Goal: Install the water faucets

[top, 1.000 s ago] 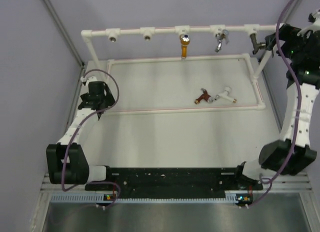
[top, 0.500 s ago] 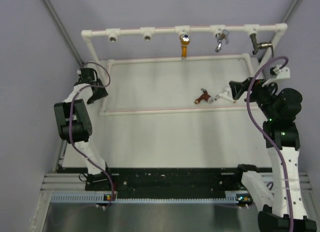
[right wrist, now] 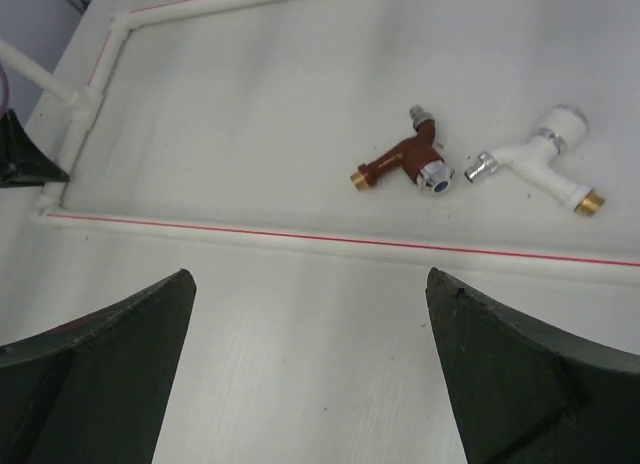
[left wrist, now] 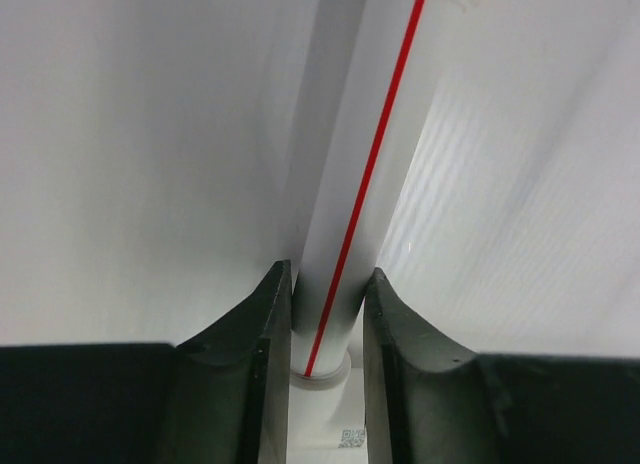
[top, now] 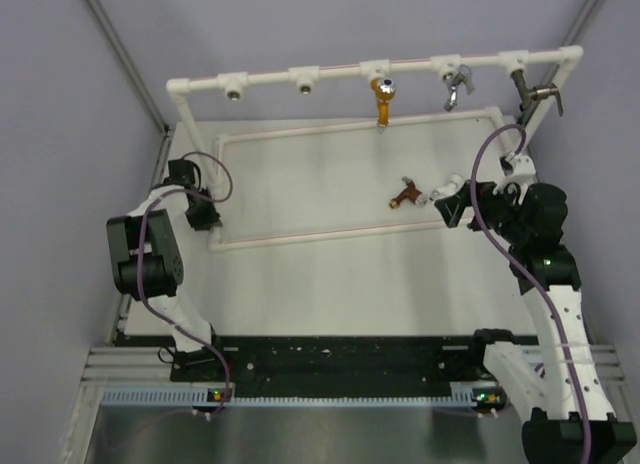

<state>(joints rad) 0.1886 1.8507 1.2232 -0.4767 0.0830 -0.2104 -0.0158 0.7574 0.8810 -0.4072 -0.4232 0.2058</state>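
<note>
Two loose water faucets lie inside the white pipe frame (top: 350, 231): a reddish-brown one (top: 406, 194) (right wrist: 405, 162) and, to its right, a white one (top: 443, 191) (right wrist: 535, 164). My right gripper (top: 462, 206) (right wrist: 308, 274) hovers open just near of them, partly covering the white faucet from above, with nothing between its fingers. My left gripper (top: 207, 222) (left wrist: 327, 304) is shut on the frame's left base pipe (left wrist: 370, 134), which carries a red stripe.
The raised back rail holds an orange faucet (top: 383, 96), a silver one (top: 457, 82) and a dark one (top: 530, 89). Two tee sockets (top: 233, 87) at its left stand bare. The frame's near base pipe (right wrist: 300, 239) lies between my right gripper and the loose faucets.
The left gripper has closed on the base pipe, and the frame now sits slightly skewed. The right arm came from the back rail down to the white faucet.
</note>
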